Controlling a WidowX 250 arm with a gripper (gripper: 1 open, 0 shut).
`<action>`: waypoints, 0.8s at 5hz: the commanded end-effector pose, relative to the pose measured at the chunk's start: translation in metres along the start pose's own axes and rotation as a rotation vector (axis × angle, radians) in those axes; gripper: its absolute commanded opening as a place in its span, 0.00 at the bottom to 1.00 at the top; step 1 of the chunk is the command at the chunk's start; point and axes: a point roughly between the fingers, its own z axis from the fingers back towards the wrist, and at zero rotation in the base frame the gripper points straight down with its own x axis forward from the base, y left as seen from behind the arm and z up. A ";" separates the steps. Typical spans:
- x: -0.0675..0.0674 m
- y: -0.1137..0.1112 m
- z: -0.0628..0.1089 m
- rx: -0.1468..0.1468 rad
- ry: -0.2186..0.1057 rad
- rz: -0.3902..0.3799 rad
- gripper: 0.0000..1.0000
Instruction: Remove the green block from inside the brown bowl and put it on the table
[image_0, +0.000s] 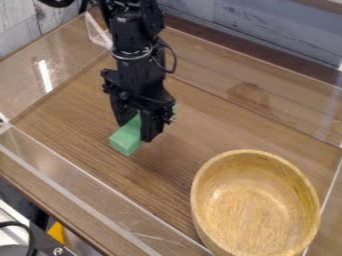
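Note:
My black gripper (138, 127) is shut on the green block (127, 138), which hangs tilted with its lower end at or just above the table (80, 120), left of centre. Whether the block touches the wood I cannot tell. The brown bowl (203, 205) sits at the lower right, empty, well apart from the gripper.
Low clear acrylic walls (94, 205) edge the tabletop along the front and left. A grey plank wall (281, 25) runs behind. The arm (131, 40) comes down from the top left.

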 end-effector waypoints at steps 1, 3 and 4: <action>0.011 -0.001 0.015 0.007 -0.055 -0.009 0.00; 0.010 -0.001 0.018 -0.005 -0.057 -0.003 1.00; 0.010 0.000 0.019 -0.009 -0.064 0.003 1.00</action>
